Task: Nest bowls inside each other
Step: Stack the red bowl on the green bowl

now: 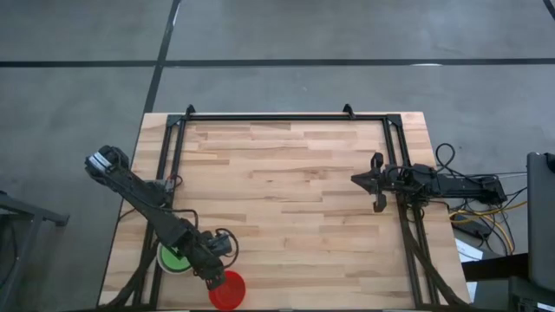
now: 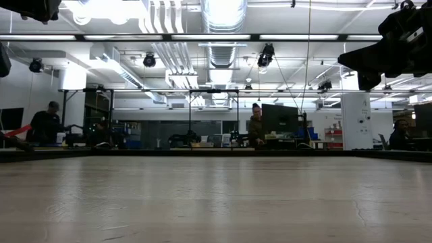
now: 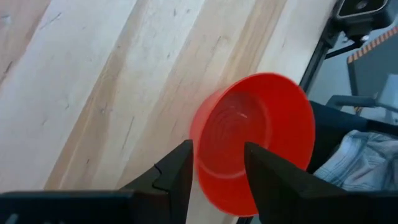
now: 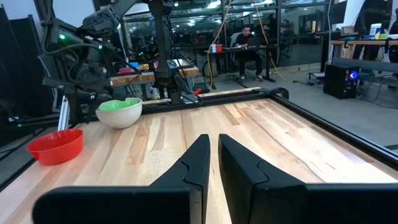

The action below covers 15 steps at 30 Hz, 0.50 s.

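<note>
High view: left end effector (image 1: 211, 270) over red bowl (image 1: 227, 290) at bench (image 1: 286, 173) near edge, beside white bowl (image 1: 173, 257) with green nested inside.

Left wrist view: fingers (image 3: 177, 177) parted, straddling red rim (ungripped, likely pre-grasp).

Right wrist view: right end effector (image 4: 213, 158) nearly closed, empty, waiting well apart; path unobstructed.

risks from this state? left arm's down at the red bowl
1. The red bowl sits at the table's near edge; a nudge from the left gripper, whose fingers straddle its wall, could push it off.
2. The jaws look open, so a lift now would probably leave it behind.
3. The white bowl holding green sits close beside the left arm; a swing may clip it.
</note>
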Available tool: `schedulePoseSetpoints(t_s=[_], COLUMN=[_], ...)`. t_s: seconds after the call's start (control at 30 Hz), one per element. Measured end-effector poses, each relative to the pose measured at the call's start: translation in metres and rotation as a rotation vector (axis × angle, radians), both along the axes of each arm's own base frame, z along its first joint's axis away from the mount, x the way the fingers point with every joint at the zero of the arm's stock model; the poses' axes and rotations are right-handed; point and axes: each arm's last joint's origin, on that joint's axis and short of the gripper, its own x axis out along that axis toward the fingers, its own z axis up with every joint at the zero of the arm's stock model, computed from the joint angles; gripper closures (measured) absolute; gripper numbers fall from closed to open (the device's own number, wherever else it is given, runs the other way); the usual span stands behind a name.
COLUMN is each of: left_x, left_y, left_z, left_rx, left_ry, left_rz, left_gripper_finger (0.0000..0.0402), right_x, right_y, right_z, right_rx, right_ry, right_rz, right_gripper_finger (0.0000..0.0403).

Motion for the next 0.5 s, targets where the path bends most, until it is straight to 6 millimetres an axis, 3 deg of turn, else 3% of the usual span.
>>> schedulePoseSetpoints(t_s=[0.5], left_x=[-0.001], left_y=[0.005], left_z=[-0.012], left_rx=[-0.028], left_ry=[0.023], left_rz=[0.002], left_gripper_finger=[0.0255], right_x=[0.0], right_y=[0.0], right_z=[0.0], right_rx=[0.0], right_ry=[0.0], right_rz=[0.0], right_gripper_finger=[0.0369])
